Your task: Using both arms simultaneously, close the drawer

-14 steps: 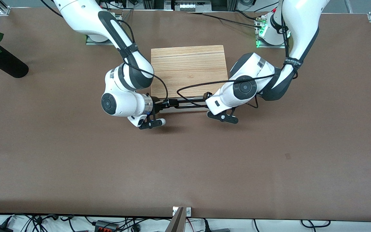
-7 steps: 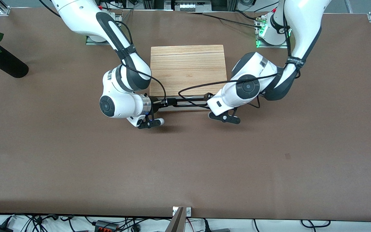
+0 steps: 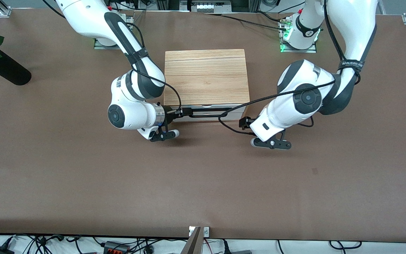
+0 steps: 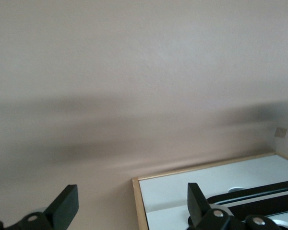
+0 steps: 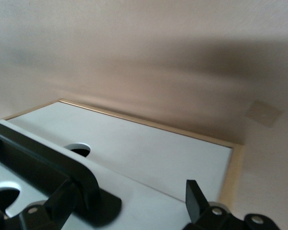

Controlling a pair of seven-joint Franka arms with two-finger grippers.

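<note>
The wooden box [image 3: 206, 76] stands mid-table. Its drawer shows only as a white front panel [image 3: 233, 112] with a black bar handle [image 3: 206, 110], sitting close under the box's top edge. My right gripper [image 3: 183, 113] is open at the panel's end toward the right arm, and in the right wrist view [image 5: 129, 201] its fingers straddle the panel [image 5: 144, 148] beside the handle's end [image 5: 43, 158]. My left gripper [image 3: 244, 122] is open and empty, off the panel's other corner. In the left wrist view [image 4: 132, 206] the panel's wood-edged corner [image 4: 182, 191] lies between its fingers.
A black vase with a red rose [image 3: 4, 68] lies at the right arm's end of the table. The brown table [image 3: 203, 183] stretches bare toward the front camera. Cables hang from both wrists in front of the drawer.
My left arm has swung away from the drawer's front toward its own end of the table. My right gripper has stayed at the panel.
</note>
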